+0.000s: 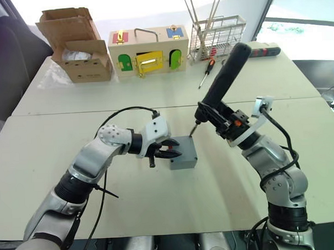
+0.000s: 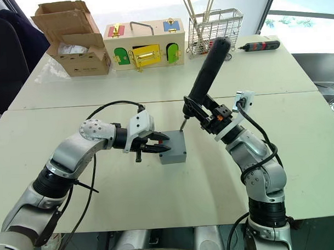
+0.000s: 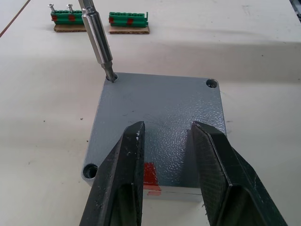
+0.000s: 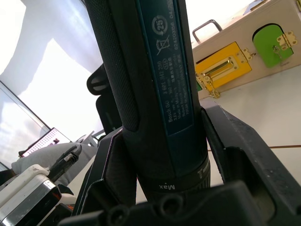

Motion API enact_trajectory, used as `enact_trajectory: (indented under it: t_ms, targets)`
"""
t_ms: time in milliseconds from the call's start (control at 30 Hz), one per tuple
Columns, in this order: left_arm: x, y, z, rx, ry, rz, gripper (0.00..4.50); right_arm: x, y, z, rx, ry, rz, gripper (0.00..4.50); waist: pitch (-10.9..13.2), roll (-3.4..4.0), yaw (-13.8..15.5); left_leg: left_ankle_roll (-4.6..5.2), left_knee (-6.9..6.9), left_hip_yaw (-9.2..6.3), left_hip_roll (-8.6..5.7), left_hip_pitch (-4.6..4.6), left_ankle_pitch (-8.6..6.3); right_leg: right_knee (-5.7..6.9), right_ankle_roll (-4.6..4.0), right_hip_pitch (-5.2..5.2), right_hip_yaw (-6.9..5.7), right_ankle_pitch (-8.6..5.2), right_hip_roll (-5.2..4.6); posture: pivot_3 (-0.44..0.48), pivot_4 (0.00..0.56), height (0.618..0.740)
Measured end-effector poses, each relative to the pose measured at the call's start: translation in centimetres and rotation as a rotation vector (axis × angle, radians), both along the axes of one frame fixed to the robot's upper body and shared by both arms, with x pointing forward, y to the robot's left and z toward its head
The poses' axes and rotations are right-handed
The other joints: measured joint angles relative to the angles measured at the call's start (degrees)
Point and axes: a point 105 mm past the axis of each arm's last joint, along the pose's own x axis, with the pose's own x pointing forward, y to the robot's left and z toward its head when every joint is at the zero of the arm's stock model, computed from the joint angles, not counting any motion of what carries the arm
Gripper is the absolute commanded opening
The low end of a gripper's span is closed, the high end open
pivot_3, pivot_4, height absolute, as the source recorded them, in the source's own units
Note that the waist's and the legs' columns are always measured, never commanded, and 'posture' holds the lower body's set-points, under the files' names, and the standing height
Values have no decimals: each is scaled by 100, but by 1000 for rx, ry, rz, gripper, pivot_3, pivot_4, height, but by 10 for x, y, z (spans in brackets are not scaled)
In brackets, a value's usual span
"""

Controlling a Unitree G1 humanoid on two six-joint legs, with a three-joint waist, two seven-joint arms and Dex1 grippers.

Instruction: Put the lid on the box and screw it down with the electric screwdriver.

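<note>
Lid [image 3: 160, 108] seated on box [image 1: 183, 160] | my left gripper [image 3: 164, 141], parted, presses lid to steady it | right gripper [image 1: 228, 124] clamps electric screwdriver [image 1: 223, 82], bit in lid's far corner hole

Bit tip hidden in lid [image 3: 157, 110] corner hole.

Daylight poured in from the windows beyond the far edge of the table [image 1: 155, 98], where the background was blown out to white. Shadows were soft, with a faint one under the left gripper [image 1: 167, 151] beside the box [image 1: 184, 154]. In the right wrist view the electric screwdriver [image 4: 155, 84] stood dark against overexposed glare, and the wooden box [image 4: 244, 56] behind it looked slightly soft.
</note>
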Motion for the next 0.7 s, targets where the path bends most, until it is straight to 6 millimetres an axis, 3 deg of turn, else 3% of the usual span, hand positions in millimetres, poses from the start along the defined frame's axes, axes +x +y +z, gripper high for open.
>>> enact_trajectory:
  t_ms: [467, 700]
  targets:
    - [-1, -2, 1, 9, -4, -17, 1534, 1, -5, -4, -13, 13, 1, 1864, 0, -1, 3, 2, 0, 0, 0, 1, -1, -1, 0, 2, 0, 0, 0, 0, 150, 730]
    - [-1, -5, -5, 38, -38, -34, 1534, -8, 22, -2, -243, -82, 88, 1864, -31, -22, -11, 8, -4, 3, 3, 22, -5, -6, 1, 19, 0, -2, 2, 0, 150, 730]
